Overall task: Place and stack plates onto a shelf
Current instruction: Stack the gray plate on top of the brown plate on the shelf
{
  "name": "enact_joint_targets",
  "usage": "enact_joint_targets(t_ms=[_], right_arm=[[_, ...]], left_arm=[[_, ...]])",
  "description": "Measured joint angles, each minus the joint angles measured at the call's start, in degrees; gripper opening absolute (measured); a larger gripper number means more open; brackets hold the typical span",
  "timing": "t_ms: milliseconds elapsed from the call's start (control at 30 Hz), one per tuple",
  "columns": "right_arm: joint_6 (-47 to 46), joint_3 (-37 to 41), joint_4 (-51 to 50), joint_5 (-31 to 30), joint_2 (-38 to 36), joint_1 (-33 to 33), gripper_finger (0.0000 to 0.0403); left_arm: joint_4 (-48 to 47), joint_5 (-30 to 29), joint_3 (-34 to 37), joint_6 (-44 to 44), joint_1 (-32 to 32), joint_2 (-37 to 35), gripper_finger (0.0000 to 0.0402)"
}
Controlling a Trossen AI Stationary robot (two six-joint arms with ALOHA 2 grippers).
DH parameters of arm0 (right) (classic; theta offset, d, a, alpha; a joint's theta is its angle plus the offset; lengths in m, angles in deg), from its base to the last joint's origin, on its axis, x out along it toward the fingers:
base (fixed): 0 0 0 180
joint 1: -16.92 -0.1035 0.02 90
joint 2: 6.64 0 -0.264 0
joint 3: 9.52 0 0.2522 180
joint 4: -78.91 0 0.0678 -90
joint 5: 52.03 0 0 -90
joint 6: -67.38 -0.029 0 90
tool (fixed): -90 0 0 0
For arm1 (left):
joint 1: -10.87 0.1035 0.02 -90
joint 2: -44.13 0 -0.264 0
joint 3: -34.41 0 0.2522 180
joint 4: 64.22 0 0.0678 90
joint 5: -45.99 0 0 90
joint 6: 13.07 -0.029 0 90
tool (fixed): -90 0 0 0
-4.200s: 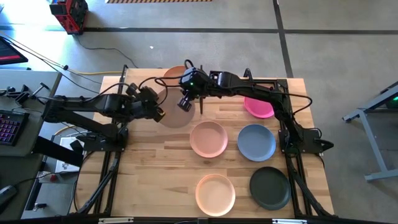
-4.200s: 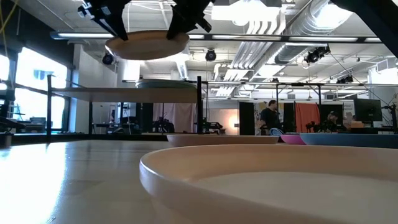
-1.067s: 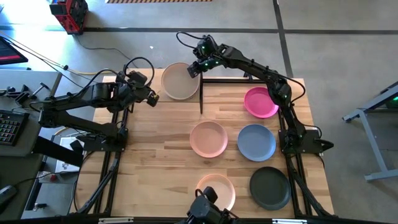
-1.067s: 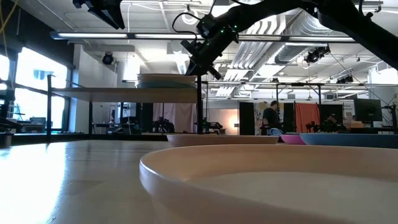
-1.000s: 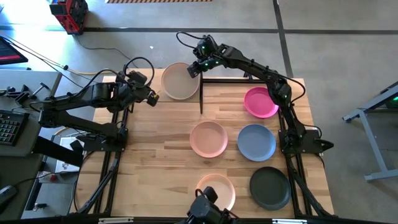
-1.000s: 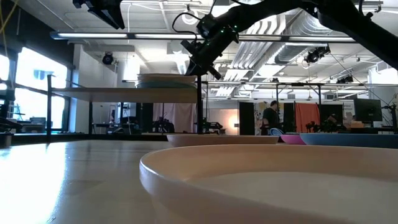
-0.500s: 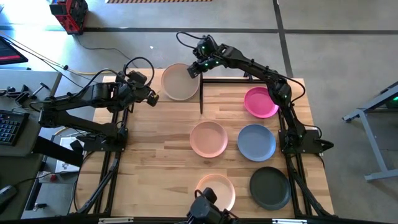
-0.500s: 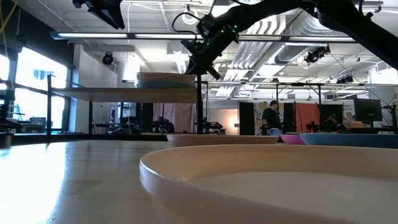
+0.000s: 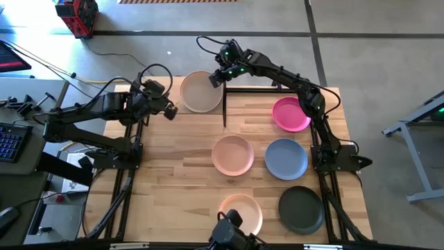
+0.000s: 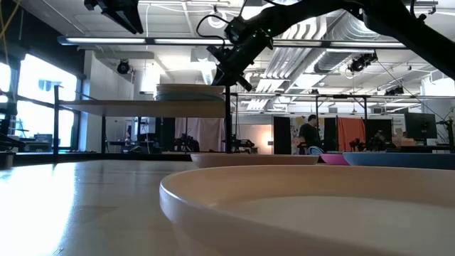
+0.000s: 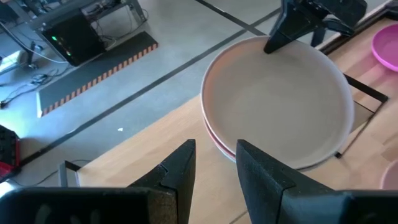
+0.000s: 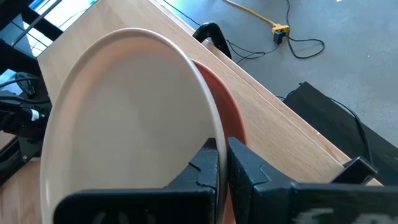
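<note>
Right tool pinches the beige plate's rim, steadying it on the shelf stack; left tool hangs released alongside.

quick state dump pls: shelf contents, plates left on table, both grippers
shelf: stack, beige plate on top, pink plate under it
table: magenta plate, slate-blue plate, charcoal plate, two peach plates
right gripper: at beige plate's rim, fingers nearly closed on it
left gripper: beside stack, open, empty
</note>
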Motion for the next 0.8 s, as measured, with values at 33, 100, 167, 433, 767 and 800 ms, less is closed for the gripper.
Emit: enact_joint_targets(t_ms=[33, 100, 167, 433, 767, 800], right_arm=[[0.0, 0.0, 0.0, 0.0, 0.0, 0.0, 0.0001], [0.0, 0.0, 0.0, -0.1, 0.0, 0.0, 0.0001], [0.0, 0.0, 0.0, -0.1, 0.0, 0.0, 0.0001], [0.0, 0.0, 0.0, -0.1, 0.0, 0.0, 0.0001], [0.2, 0.0, 0.4, 0.1, 0.0, 0.0, 0.0001], [0.4, 0.0, 0.3, 0.1, 0.0, 0.0, 0.0001]], left_arm=[[0.0, 0.6, 0.0, 0.0, 0.0, 0.1, 0.0106], [0.0, 2.2, 0.0, 0.0, 0.0, 0.2, 0.0106], [0.0, 3.3, 0.0, 0.0, 0.0, 0.2, 0.0106], [0.0, 8.3, 0.0, 0.0, 0.0, 0.2, 0.0106], [0.0, 8.6, 0.0, 0.0, 0.0, 0.2, 0.0106], [0.0, 8.6, 0.0, 0.0, 0.0, 0.2, 0.0106]])
